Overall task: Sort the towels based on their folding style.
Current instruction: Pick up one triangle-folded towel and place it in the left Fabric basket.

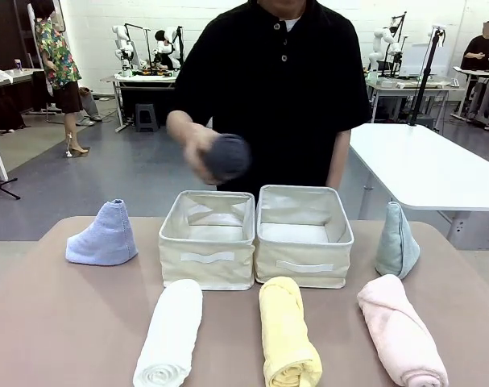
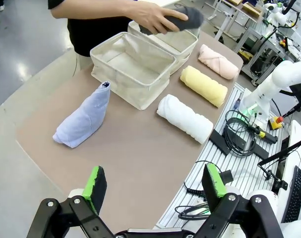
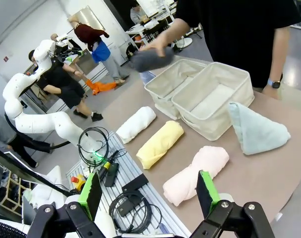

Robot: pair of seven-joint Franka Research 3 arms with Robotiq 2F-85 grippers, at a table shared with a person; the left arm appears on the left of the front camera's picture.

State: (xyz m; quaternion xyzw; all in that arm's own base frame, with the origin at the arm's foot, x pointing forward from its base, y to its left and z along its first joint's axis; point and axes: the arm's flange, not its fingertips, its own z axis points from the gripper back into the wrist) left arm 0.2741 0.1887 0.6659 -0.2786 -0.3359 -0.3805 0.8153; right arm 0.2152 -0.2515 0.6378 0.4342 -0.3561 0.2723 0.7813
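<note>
The brown counter has a smooth matte top. At the near left, the left tool hovers over bare counter, its green-padded fingers wide apart and holding nothing. A lavender-blue folded towel stands far left. To its right, a white rolled towel lies at the near edge. Two cream bins sit touching at the middle, the left bin and the right bin. Above their far side, the person's hand holds a dark grey rolled towel in the air. A yellow rolled towel lies near the right bin, then a pink rolled towel. A pale teal folded towel stands far right. The right tool hangs with its fingers spread and nothing between them. Behind is a grey floor and a white table.
</note>
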